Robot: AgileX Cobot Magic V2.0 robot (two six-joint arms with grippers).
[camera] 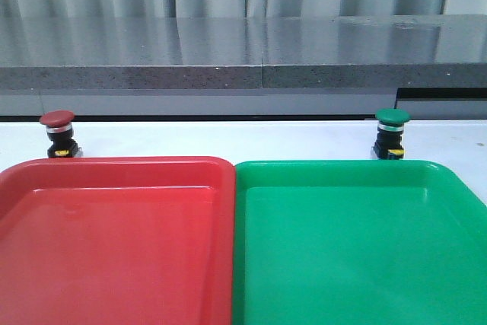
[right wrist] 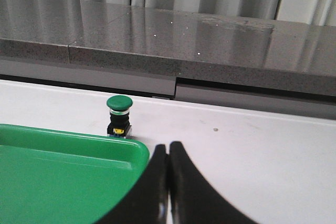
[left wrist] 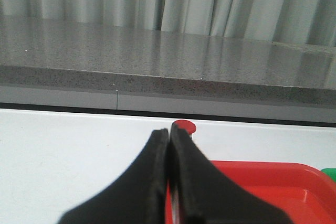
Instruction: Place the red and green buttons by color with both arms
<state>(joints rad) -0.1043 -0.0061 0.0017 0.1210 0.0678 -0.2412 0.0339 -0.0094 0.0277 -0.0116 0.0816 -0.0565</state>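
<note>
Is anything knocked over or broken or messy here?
No, nothing stands out. The red button and green button both stand upright on the white table, each behind its matching tray. The red tray and green tray sit neatly side by side.

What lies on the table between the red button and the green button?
Nothing: in the front view the white table is bare between the red button and the green button. Both trays lie nearer the camera.
</note>
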